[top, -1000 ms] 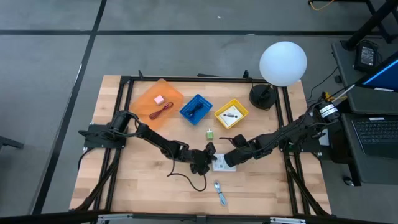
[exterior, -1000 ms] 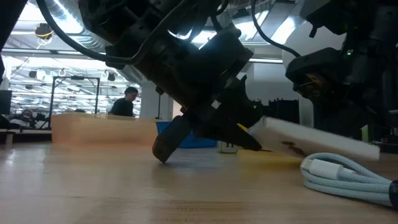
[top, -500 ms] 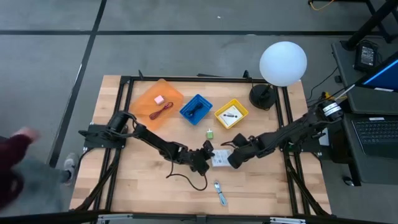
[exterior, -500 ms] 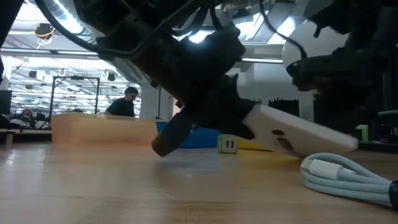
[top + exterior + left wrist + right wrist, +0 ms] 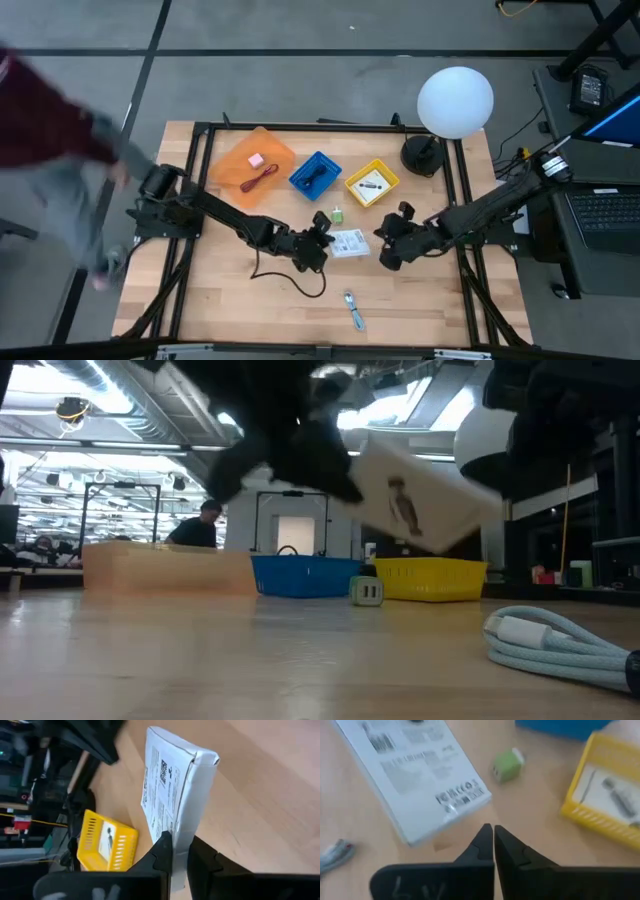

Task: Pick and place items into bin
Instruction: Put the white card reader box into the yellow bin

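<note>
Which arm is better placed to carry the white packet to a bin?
Left. The left gripper already clamps the white printed packet, lifted off the table; the right gripper is shut, empty, beside it.

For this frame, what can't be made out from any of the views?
- Left gripper in the low view: motion-blurred, dark against the ceiling lights.
- Person at the high view's left edge: blurred and cut off.
- White printed packet text: unreadable in both wrist views.
</note>
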